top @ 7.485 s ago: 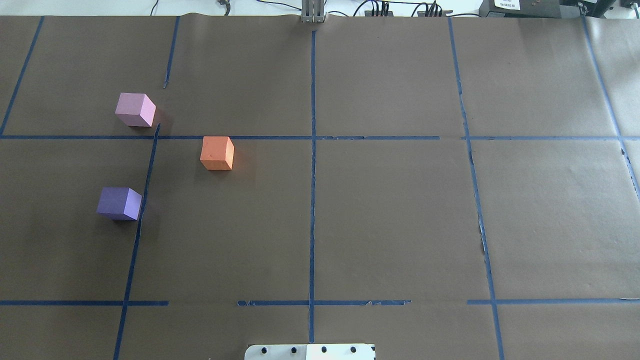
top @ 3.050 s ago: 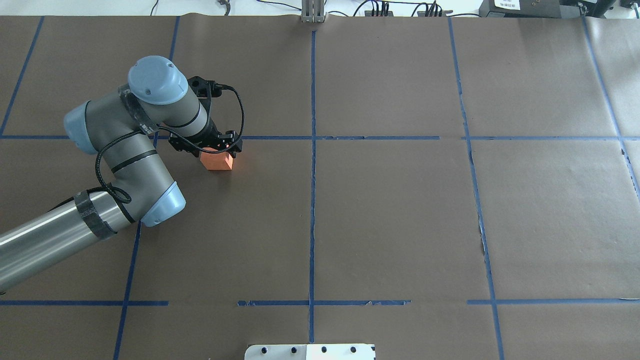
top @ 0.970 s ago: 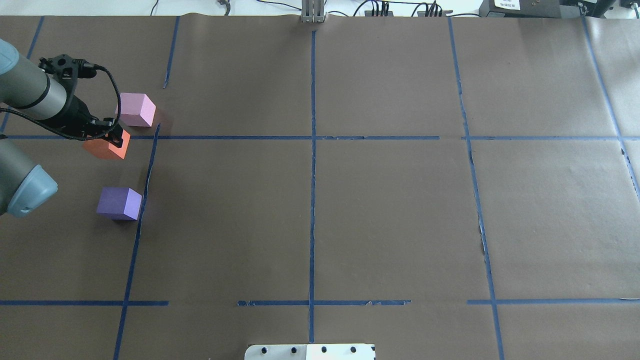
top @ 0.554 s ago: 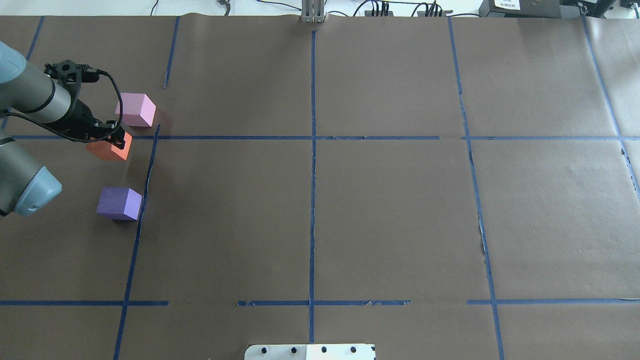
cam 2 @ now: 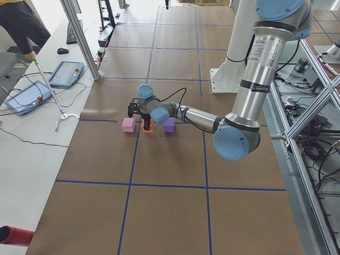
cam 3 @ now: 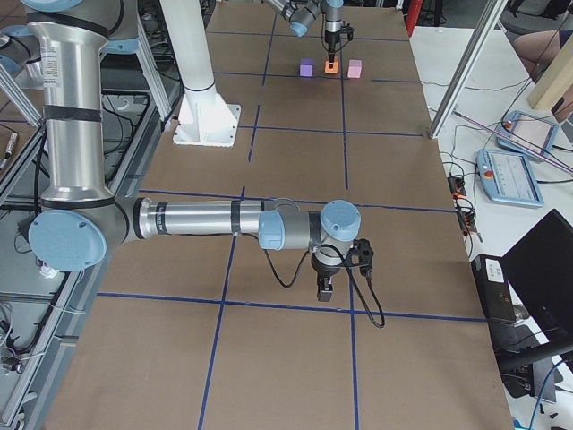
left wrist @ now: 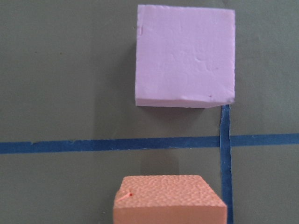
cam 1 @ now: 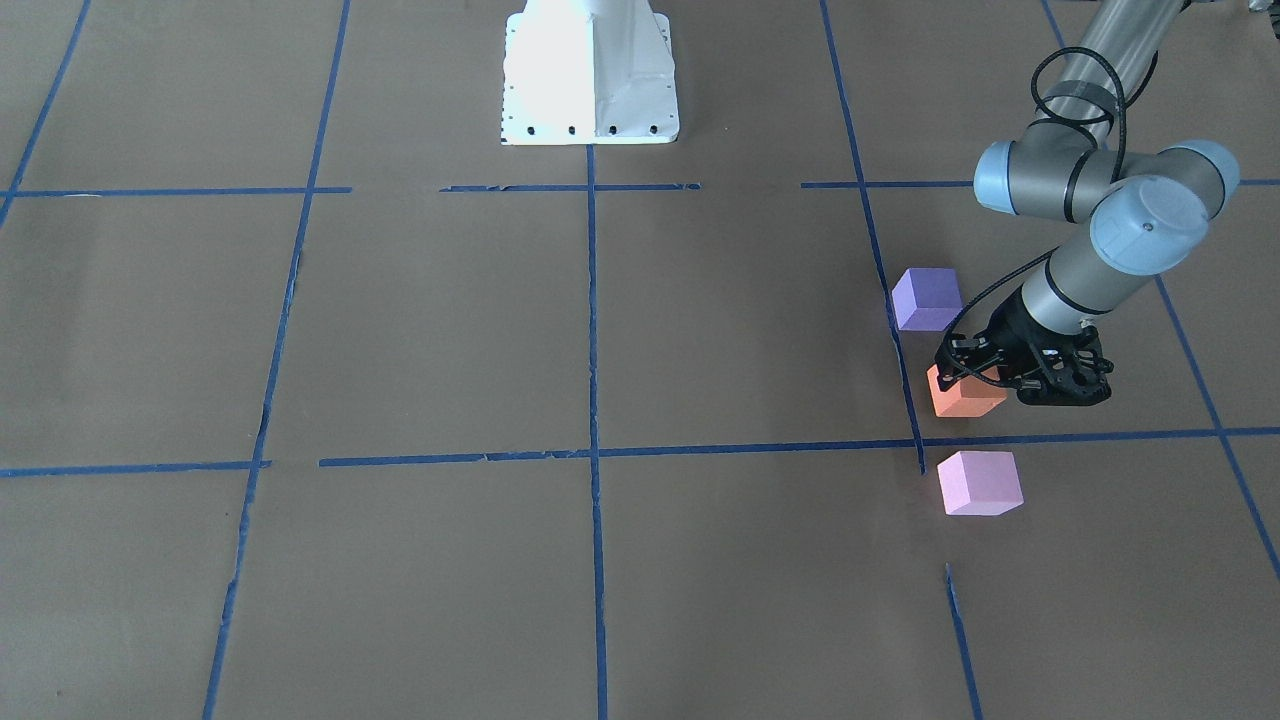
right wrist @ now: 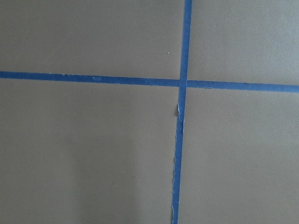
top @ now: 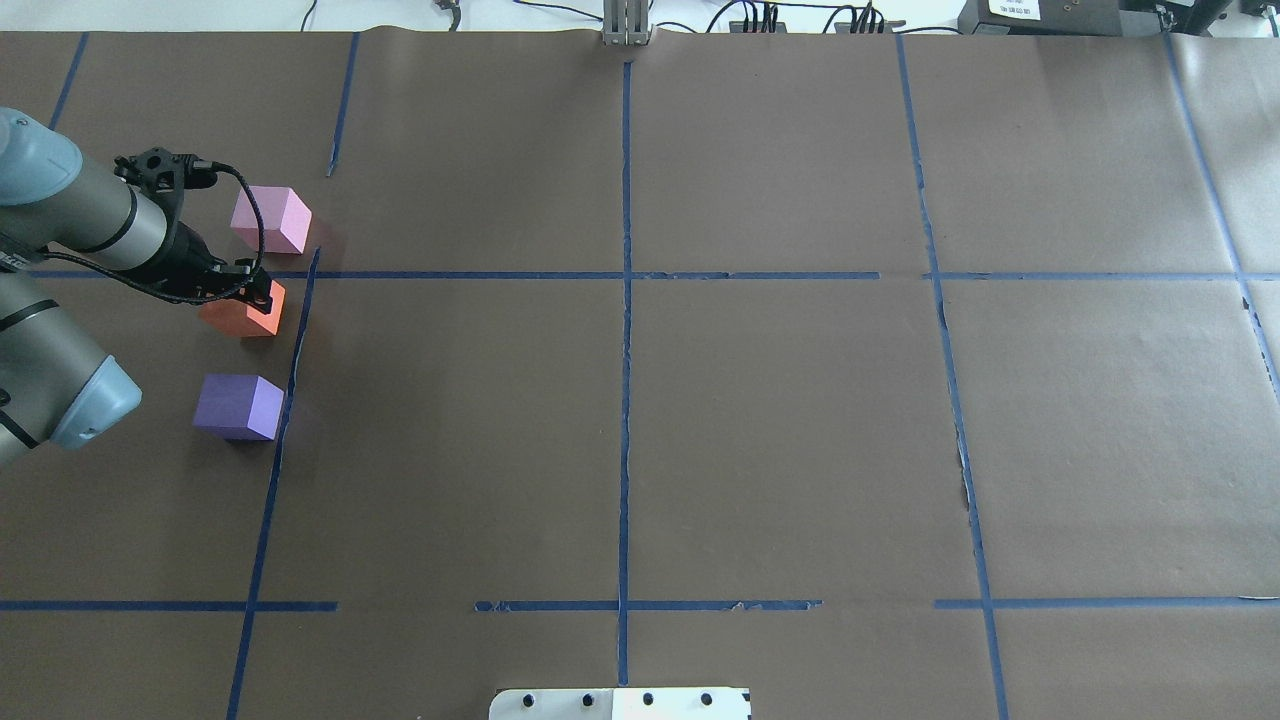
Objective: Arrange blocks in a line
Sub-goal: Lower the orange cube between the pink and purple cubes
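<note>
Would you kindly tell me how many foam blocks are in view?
3. The pink block lies farthest from the robot, the purple block nearest, and the orange block between them, in the left gripper. None appears hidden.

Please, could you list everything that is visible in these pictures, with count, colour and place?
orange block: one, orange, between the other two blocks.
pink block: one, pale pink, beyond the orange one, apart from it.
purple block: one, violet, nearer the robot, apart.
tape lines: several, blue, a grid on the table.
table: one, brown paper cover.
tablets: two, grey-blue, on the bench across the table from the robot.
person: one, dark clothes, by that bench.
base plate: one, white, table's near edge, centre.
left arm: one, grey and blue; left gripper has its fingers closed on the orange block.
right arm: one, grey and blue; right gripper above a tape crossing, open or shut unclear.
</note>
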### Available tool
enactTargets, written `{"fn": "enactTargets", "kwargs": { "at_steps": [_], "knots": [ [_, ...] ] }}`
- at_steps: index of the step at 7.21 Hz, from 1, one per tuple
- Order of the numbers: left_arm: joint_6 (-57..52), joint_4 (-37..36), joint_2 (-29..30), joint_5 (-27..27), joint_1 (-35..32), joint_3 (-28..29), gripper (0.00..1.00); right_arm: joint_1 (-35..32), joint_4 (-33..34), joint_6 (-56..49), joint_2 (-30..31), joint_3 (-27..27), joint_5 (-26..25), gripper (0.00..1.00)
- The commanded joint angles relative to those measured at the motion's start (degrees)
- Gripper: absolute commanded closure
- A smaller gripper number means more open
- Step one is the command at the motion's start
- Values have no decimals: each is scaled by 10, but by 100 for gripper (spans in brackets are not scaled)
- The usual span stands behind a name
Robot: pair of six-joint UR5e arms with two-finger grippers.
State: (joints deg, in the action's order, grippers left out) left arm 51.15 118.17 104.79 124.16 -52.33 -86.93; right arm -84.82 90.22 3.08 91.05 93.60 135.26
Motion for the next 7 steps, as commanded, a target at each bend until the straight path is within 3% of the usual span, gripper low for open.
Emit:
{"fn": "enactTargets", "kwargs": {
  "at_steps": [1, 7],
  "knots": [
    [7, 3, 5, -1, 7, 4, 83, 0, 0, 0, 0, 0, 0, 0],
    [7, 0, 6, -4, 16, 5, 75, 0, 0, 0, 0, 0, 0, 0]
  ]
}}
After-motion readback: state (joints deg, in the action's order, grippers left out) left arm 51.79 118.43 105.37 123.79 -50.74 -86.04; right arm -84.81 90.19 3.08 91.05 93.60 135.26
